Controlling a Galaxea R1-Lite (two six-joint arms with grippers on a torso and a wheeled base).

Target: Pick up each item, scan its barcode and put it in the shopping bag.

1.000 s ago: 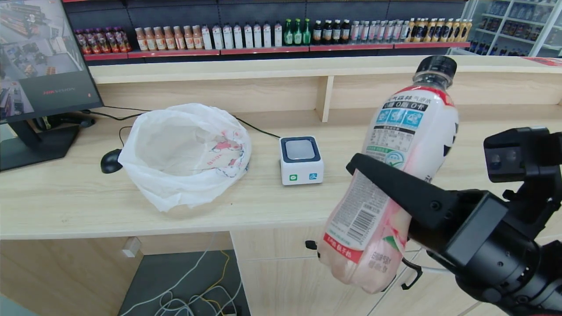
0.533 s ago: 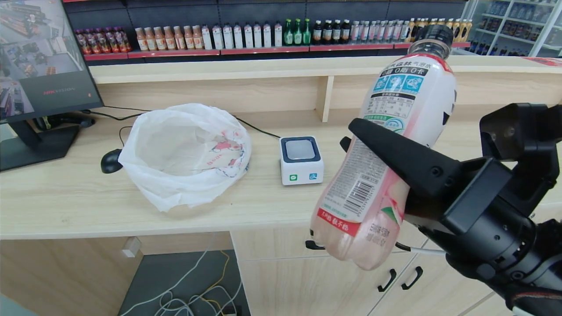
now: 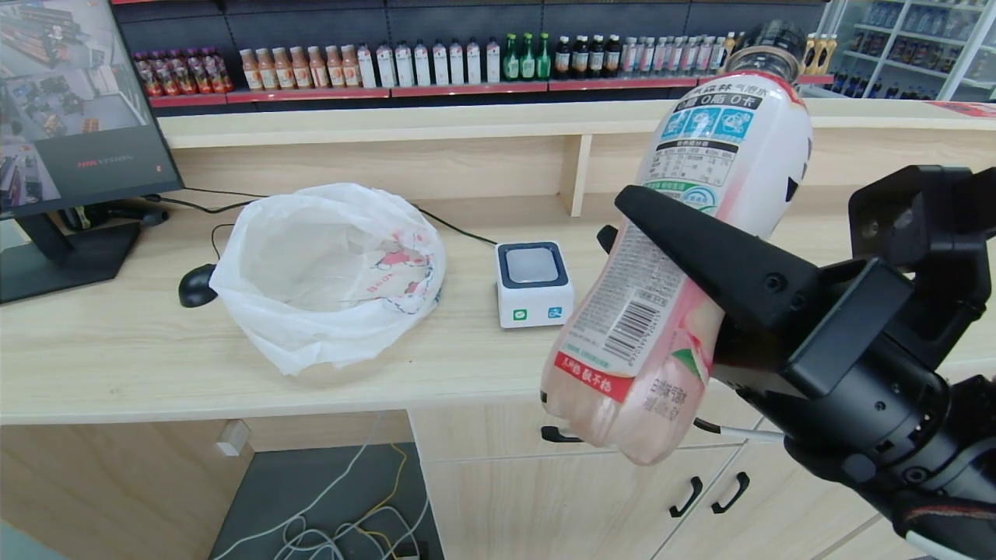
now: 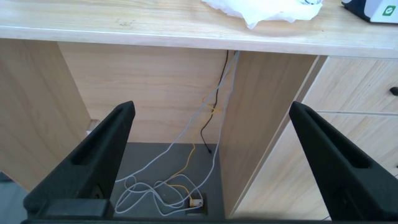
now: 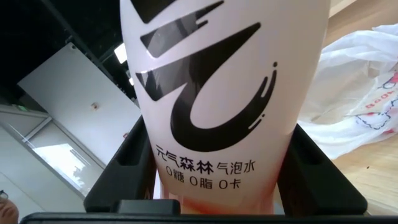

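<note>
Indoors, wooden counter point(image 3: 117, 350) before bottle shelves point(image 3: 467, 89)

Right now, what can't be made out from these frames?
- Head view: the right gripper's far finger, mostly behind the bottle.
- Head view: the counter behind the bottle and right arm; anything lying there is covered.
- Head view: the shopping bag's bottom, hidden by its own folds.
- Right wrist view: the bottle blocks most of what lies ahead.
- Left wrist view: the bag and scanner are cut off by the picture's edge.
</note>
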